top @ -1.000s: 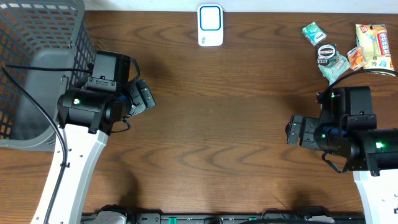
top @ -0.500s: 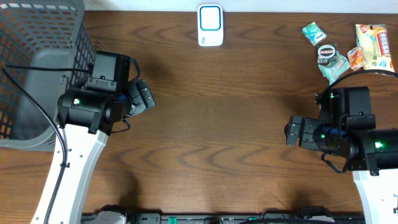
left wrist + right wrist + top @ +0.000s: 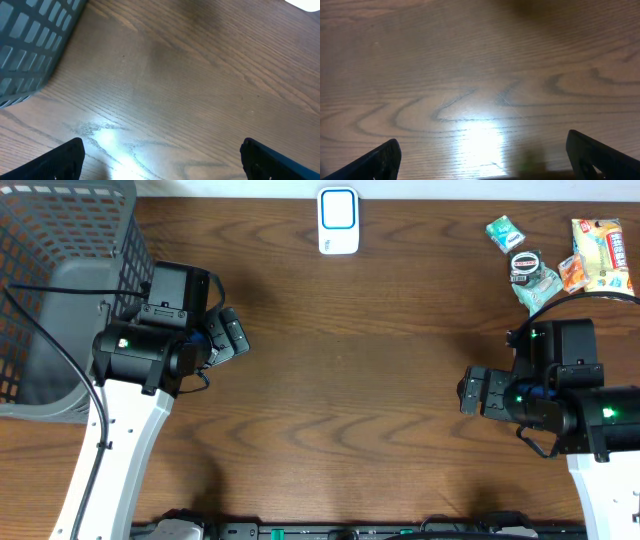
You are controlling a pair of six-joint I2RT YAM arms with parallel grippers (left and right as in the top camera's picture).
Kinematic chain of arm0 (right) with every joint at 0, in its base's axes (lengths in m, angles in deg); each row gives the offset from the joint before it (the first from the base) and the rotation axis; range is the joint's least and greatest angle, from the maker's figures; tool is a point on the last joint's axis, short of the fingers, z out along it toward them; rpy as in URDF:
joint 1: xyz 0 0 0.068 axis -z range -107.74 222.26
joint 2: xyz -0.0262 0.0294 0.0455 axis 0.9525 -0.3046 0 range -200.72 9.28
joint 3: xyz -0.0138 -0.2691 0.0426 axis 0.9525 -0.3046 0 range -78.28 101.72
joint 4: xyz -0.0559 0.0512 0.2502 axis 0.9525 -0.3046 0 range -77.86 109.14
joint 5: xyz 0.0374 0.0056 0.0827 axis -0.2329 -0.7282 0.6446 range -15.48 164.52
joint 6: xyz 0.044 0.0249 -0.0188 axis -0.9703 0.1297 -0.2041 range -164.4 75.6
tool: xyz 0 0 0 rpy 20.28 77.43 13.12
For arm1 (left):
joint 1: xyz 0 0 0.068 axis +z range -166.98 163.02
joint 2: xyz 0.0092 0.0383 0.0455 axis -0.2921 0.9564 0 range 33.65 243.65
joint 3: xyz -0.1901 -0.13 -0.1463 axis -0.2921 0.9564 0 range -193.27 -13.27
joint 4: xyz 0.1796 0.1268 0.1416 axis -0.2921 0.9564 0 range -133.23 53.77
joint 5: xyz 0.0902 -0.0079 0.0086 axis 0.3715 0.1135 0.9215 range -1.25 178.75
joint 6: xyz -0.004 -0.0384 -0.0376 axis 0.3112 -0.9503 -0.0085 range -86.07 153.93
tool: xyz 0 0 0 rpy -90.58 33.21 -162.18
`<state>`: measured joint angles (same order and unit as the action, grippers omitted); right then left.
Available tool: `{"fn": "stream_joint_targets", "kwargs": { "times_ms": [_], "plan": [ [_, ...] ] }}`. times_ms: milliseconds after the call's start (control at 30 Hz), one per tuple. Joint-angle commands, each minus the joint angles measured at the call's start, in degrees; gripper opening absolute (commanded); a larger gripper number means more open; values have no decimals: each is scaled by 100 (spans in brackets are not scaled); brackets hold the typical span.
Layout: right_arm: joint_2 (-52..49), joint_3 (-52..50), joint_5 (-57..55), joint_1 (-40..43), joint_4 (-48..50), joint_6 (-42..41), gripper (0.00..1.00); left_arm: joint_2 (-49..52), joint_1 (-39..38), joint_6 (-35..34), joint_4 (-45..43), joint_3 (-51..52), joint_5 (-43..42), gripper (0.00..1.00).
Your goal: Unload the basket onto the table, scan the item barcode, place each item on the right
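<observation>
Two claws above the brown wooden desk (image 3: 350, 380), both spread wide, pinching nothing. Left claw (image 3: 232, 335) toward the left side of the desk, just beside the grey mesh basket (image 3: 60, 240) in the far left corner, pointing right toward the middle. Right claw (image 3: 475, 392) toward the right side, nearer the front edge, pointing left. Well apart from each other, bare wood between.

Seen from the left wrist: dark fingertips (image 3: 60, 162) at the lower corners of the view, wood grain between, a corner of the basket at upper left. Seen from the right wrist: same wide stance, only wood below.

White and blue scanner (image 3: 338, 220) at the middle of the far edge, flat on the desk.

Five small packaged items bunched in the far right corner, well apart from the scanner and from both claws: green packet (image 3: 504, 232), round dark-rimmed item (image 3: 522, 264), pale green pouch (image 3: 540, 285), orange packet (image 3: 572, 273), large printed packet (image 3: 601, 252) nearest the right edge. Round item touching the pouch; barcodes too small to make out.
</observation>
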<state>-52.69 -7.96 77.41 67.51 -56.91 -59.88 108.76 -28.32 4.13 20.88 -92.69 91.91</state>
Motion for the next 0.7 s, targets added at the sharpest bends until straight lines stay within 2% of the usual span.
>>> {"fn": "stream_joint_targets", "kwargs": {
  "times_ms": [0,267,433,667],
  "plan": [
    [24,-42,-127,-37,-20,-22,99,-20,24,-7,17,-20,55,97],
    [737,-323,-127,28,472,660,99,-20,24,-7,17,-20,55,98],
    [1692,-1176,-125,199,1576,662,99,-20,24,-7,17,-20,55,98],
    [2881,-2413,-118,262,2413,1062,99,-20,24,-7,15,-20,55,98]
  ]
}}
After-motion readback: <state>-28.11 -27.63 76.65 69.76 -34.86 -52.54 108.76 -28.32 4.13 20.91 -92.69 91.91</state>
